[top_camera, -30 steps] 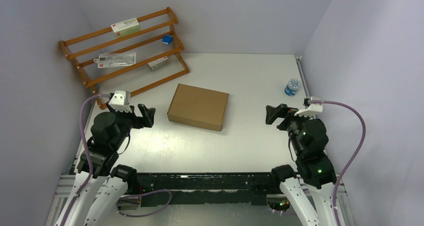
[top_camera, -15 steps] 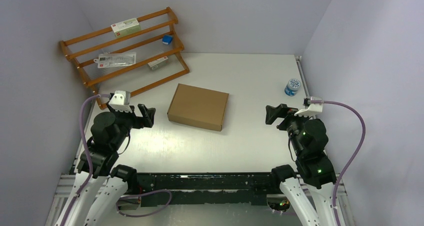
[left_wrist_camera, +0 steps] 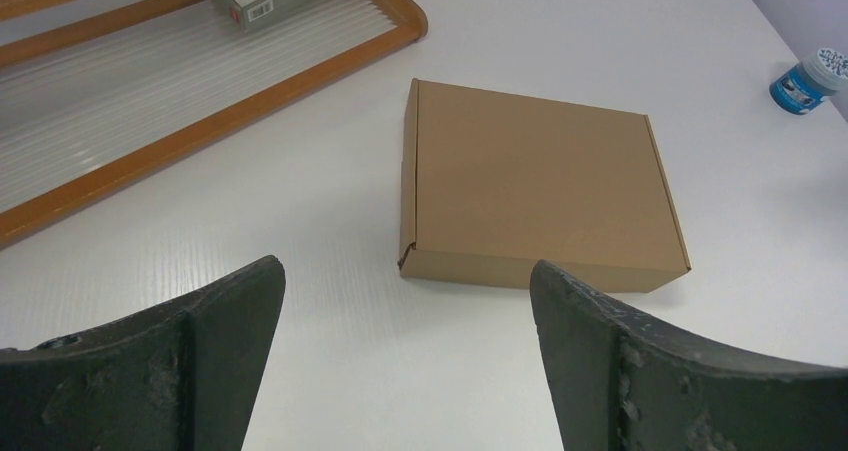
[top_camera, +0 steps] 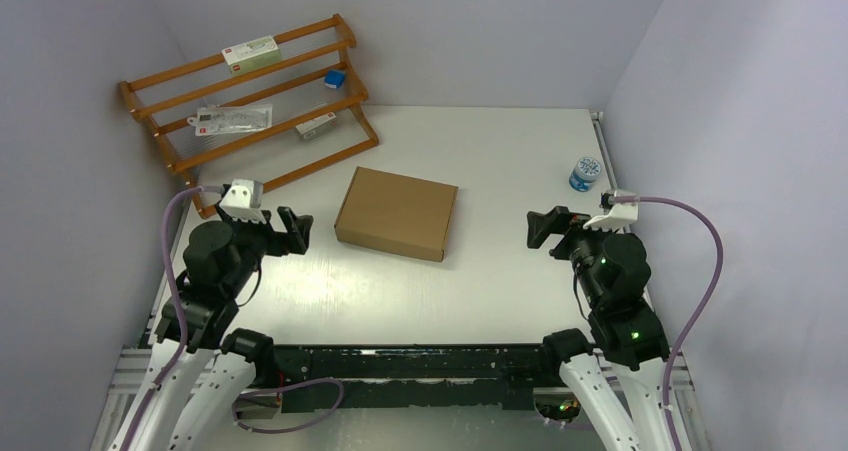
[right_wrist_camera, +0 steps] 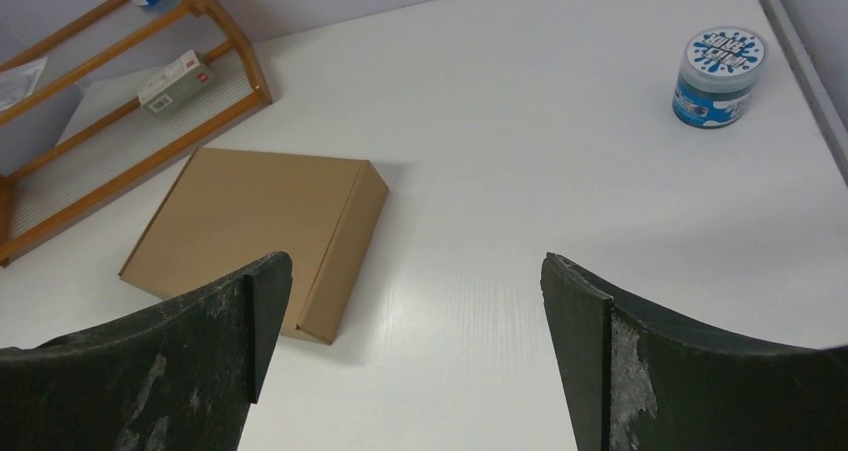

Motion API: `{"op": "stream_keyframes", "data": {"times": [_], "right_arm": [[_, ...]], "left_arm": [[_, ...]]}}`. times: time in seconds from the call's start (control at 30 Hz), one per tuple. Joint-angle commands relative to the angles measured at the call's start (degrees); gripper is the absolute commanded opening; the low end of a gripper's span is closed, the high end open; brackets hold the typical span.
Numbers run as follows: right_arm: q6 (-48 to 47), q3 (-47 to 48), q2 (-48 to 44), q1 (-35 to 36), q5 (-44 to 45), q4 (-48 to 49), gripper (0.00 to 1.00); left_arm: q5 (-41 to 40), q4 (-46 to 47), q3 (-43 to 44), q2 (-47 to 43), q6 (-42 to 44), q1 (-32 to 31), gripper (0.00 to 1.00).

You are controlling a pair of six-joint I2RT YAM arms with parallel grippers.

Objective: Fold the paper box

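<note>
The paper box (top_camera: 397,213) lies closed and flat at the middle of the surface (top_camera: 500,151), between the two arms and touched by neither. The left fingers (left_wrist_camera: 200,361) and right fingers (right_wrist_camera: 690,371) are spread wide, grasping nothing. The fold appears complete; approach only if an edge lifts, pressing straight down on the lid.

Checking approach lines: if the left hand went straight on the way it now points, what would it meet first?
Most likely the rack's right end or the back wall, with the open left hand passing over the closed paper box; depth is unclear, so it might touch either first.
</note>
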Motion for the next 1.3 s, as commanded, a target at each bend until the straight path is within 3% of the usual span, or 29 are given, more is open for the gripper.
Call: {"op": "stream_keyframes", "data": {"times": [0.0, 1.27], "right_arm": [[-0.2, -0.5, -0.5, -0.2, -1.1, 1.6, 1.00], [0.4, -1.0, 1.4, -0.1, -3.5, 2.6, 1.00]], "left_arm": [[1.8, 2.1, -0.1, 0.0, 0.8, 0.7, 0.97], [2.9, 2.9, -0.5, 0.2, 1.0, 0.8, 0.97]]}}
